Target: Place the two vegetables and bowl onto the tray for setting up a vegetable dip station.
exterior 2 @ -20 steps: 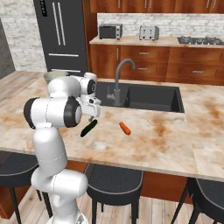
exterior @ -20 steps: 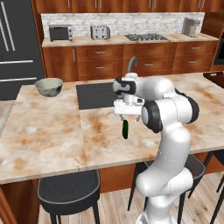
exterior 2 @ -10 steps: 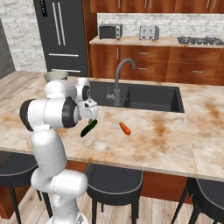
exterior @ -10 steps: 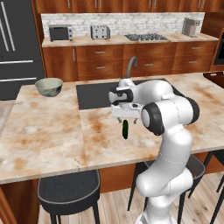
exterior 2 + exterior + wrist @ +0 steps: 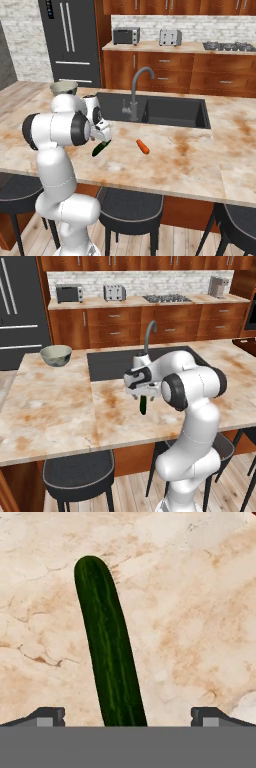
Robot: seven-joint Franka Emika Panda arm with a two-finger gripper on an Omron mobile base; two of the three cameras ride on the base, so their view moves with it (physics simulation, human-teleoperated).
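The dark green vegetable (image 5: 107, 652) lies flat on the marble island counter (image 5: 60, 406), also seen from the base cameras (image 5: 143, 405) (image 5: 100, 148). My gripper (image 5: 127, 717) hangs open just above its far end, one fingertip (image 5: 47, 716) on each side and not touching it. From the left base view the gripper (image 5: 142, 394) points down at the vegetable. The orange carrot (image 5: 143, 146) lies a little to the right of it. The pale bowl (image 5: 55, 354) (image 5: 64, 87) stands at the island's far left corner. A corner of the dark reddish tray (image 5: 247, 346) shows at the right edge.
A black sink (image 5: 165, 110) with a grey faucet (image 5: 136, 92) is set into the island behind the vegetables. Dark stools (image 5: 77, 473) stand along the near edge. Broad bare marble lies left of the gripper.
The hand has come down closer to the green vegetable. Its jaws have stayed open, and the vegetables and bowl have not moved.
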